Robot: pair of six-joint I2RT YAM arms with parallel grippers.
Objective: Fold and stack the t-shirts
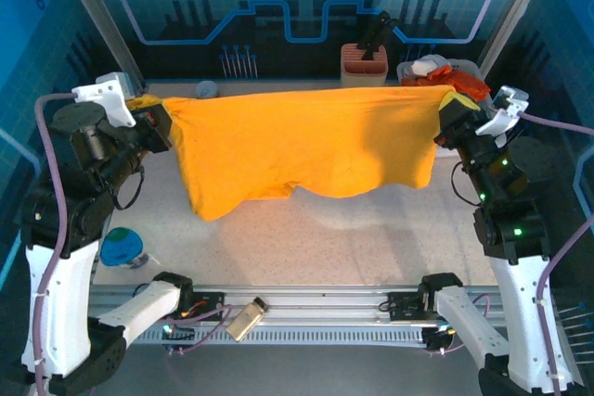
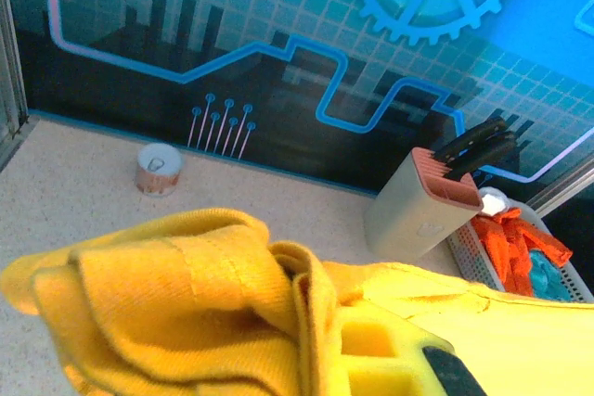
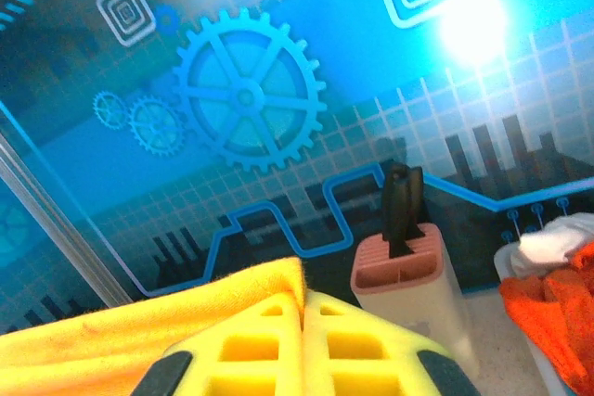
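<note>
A golden-yellow t-shirt (image 1: 306, 146) hangs stretched above the table between both grippers, its lower edge sagging toward the tabletop. My left gripper (image 1: 167, 125) is shut on its left end; in the left wrist view the cloth (image 2: 167, 294) bunches over the gripper (image 2: 325, 326), and one yellow finger (image 2: 394, 350) shows. My right gripper (image 1: 447, 110) is shut on the right end; in the right wrist view the fingers (image 3: 260, 340) meet at the gripper (image 3: 303, 308) with the shirt's hem (image 3: 139, 331) pinched between them. Orange-red (image 1: 457, 81) (image 2: 515, 243) and teal (image 2: 549, 277) t-shirts lie in a basket.
A knife block (image 1: 364, 64) (image 2: 418, 215) (image 3: 413, 289) stands at the back, left of the basket (image 1: 408, 70) (image 2: 464, 252). A small can (image 1: 206, 90) (image 2: 158, 170) sits back left. A blue round object (image 1: 122, 248) lies front left, a tan object (image 1: 246, 319) on the front rail.
</note>
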